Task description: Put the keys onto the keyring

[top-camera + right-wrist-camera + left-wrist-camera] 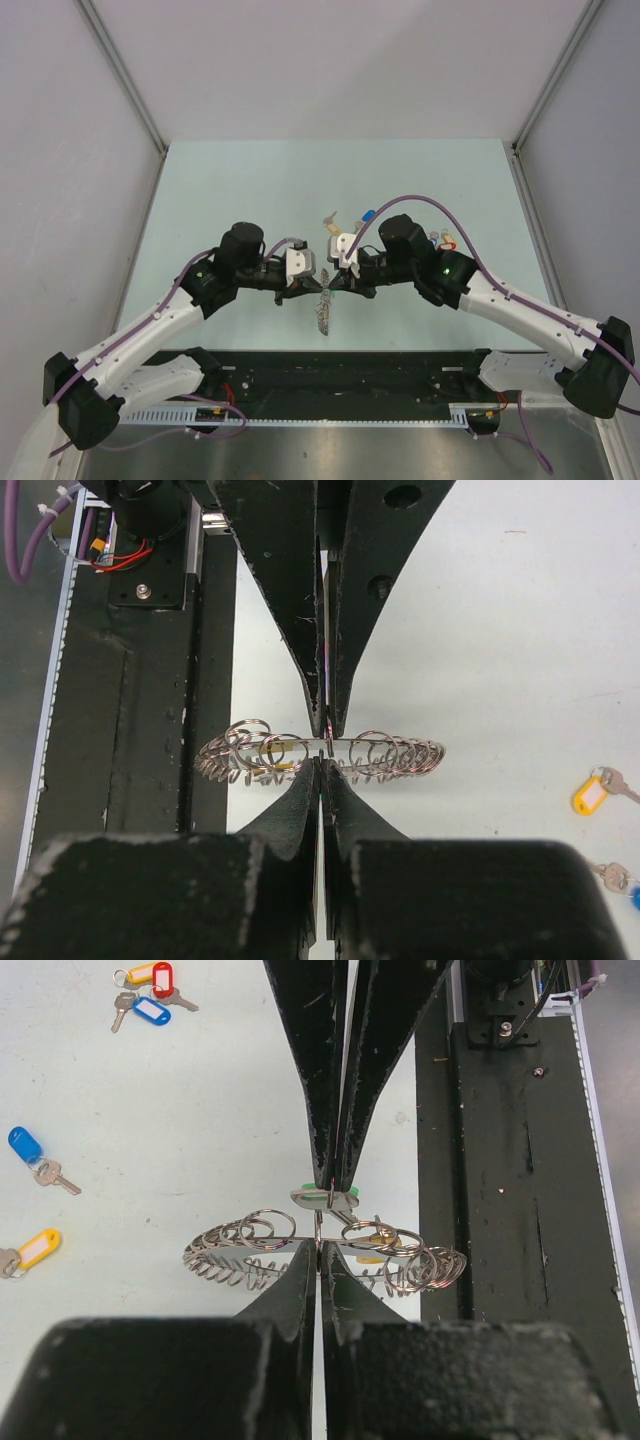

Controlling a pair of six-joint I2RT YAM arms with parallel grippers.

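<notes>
Because the left fingers [290,1290] were clamped shut on the large, fringed silver wire keyring [240,1245] and the right fingers on the green-tagged key, one uneven pull — either arm tugging first — could have wrenched it free.

The light is bright and even, coming from above, and the pale bench [250,180] is evenly lit. In the top view my arms [160,320] throw only faint, soft shadows under them, and everything is sharp. In both wrist views the near body of my left tool [318,1248] and of my right tool [321,762] is a blurred black mass along the bottom edge. The fingertips and the keyring [240,1240] are crisp, its wire loops catching small glints. Keys [150,1005] towards the frame edges look reasonably sharp.
</notes>
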